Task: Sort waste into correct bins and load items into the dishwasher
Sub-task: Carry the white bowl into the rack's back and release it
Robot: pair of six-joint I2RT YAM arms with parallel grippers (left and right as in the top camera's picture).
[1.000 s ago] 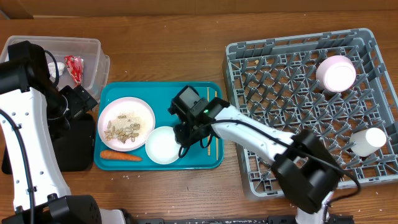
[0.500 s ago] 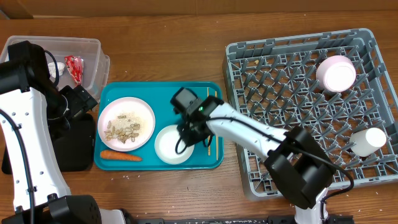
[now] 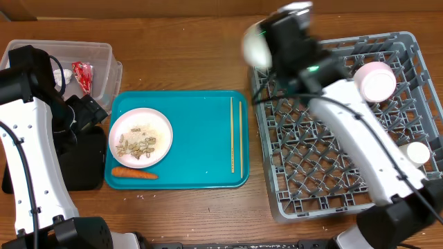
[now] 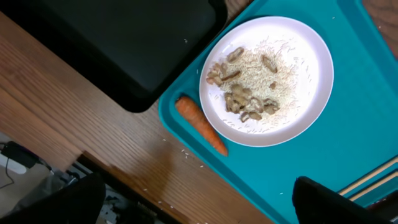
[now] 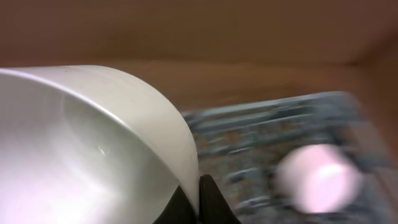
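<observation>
Left arm (image 3: 31, 159): smooth white link shells, black joint housings, thin black cable (image 3: 24, 169) running along the link. Right arm (image 3: 360, 135): same white shells and black joints, with a small green light (image 3: 309, 68) on the wrist block. Left gripper (image 4: 199, 183): fingers (image 4: 336, 199) matte black.

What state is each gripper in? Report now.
Left gripper: open, holding nothing.
Right gripper: shut on the white bowl, at its rim.

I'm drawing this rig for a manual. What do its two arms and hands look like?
The left arm and right arm both have white tubular links joined by black joint housings, with thin black cables looped alongside. The right shows a small green light. The left hand is black.
</observation>
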